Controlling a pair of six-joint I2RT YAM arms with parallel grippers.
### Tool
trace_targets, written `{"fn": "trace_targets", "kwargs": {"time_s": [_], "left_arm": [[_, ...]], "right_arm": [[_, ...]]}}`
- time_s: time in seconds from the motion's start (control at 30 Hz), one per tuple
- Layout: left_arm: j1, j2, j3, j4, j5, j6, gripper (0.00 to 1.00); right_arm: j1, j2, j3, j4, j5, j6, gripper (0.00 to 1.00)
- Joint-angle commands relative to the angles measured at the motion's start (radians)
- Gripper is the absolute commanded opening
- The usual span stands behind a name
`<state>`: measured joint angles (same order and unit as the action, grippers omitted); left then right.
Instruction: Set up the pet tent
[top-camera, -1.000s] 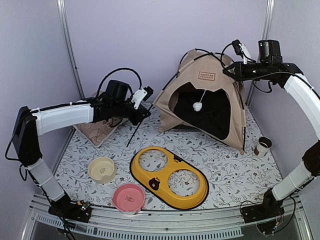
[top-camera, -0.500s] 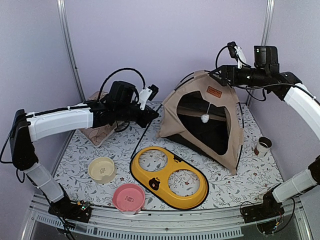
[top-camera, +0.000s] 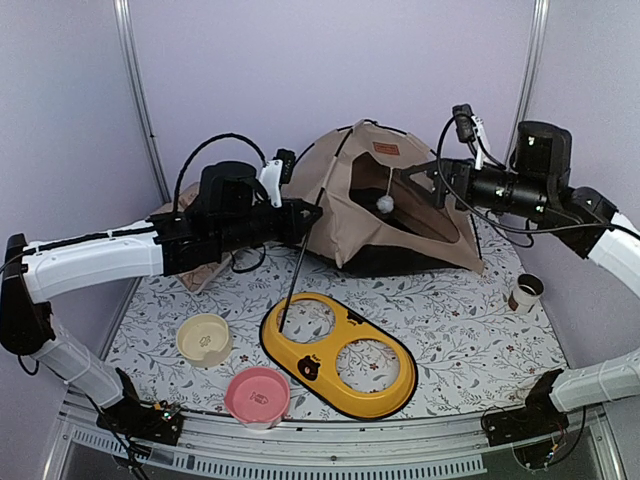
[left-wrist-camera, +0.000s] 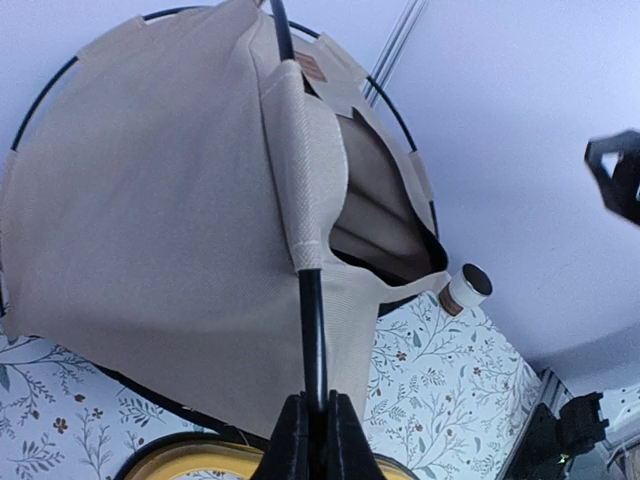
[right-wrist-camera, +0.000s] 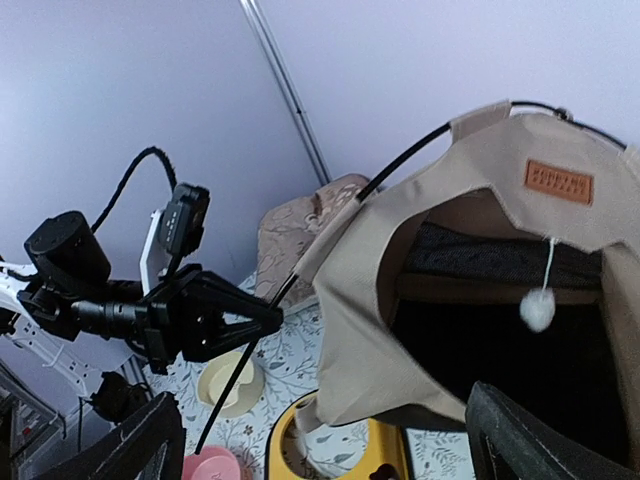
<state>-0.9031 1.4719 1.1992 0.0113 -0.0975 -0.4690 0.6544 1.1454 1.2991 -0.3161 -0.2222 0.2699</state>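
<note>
Beige fabric pet tent (top-camera: 360, 215), tilted; left gripper (left-wrist-camera: 313, 425) clenched on thin black pole (left-wrist-camera: 312, 330); right gripper (top-camera: 438, 185) spread, empty; advised: keep pole straight through sleeve (left-wrist-camera: 300, 170).

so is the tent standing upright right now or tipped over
Tipped. The pet tent leans leftward with its doorway skewed upward; the left gripper pinches its black pole.

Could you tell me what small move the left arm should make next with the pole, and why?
Probably feed the black pole slightly further up into the sleeve of the pet tent. The left gripper is shut on it just below the sleeve mouth, and the top view shows a long free length hanging down to the yellow bowl holder while the tent sits tipped.
</note>
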Motion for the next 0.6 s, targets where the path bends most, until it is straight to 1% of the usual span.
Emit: {"fn": "trace_targets", "kwargs": {"time_s": [0.0,0.13,0.27,0.37,0.47,0.57], "left_arm": [[-0.031,0.009,0.049,0.111,-0.036,-0.084,0.00],[-0.046,0.041,0.077,0.112,-0.029,-0.100,0.00],[-0.058,0.074,0.101,0.120,-0.017,-0.103,0.00],[-0.069,0.096,0.111,0.127,-0.002,-0.105,0.00],[-0.077,0.114,0.118,0.128,0.008,-0.107,0.00],[-0.081,0.124,0.119,0.130,0.019,-0.110,0.00]], "right_arm": [[0.120,-0.050,-0.198,0.144,-0.020,0.138,0.99],[0.227,-0.081,-0.393,0.332,-0.025,0.260,0.95],[0.323,-0.034,-0.534,0.522,-0.001,0.376,0.90],[0.370,0.053,-0.562,0.648,-0.009,0.437,0.86],[0.389,0.138,-0.553,0.712,-0.031,0.460,0.83],[0.396,0.189,-0.564,0.786,-0.035,0.485,0.80]]}}
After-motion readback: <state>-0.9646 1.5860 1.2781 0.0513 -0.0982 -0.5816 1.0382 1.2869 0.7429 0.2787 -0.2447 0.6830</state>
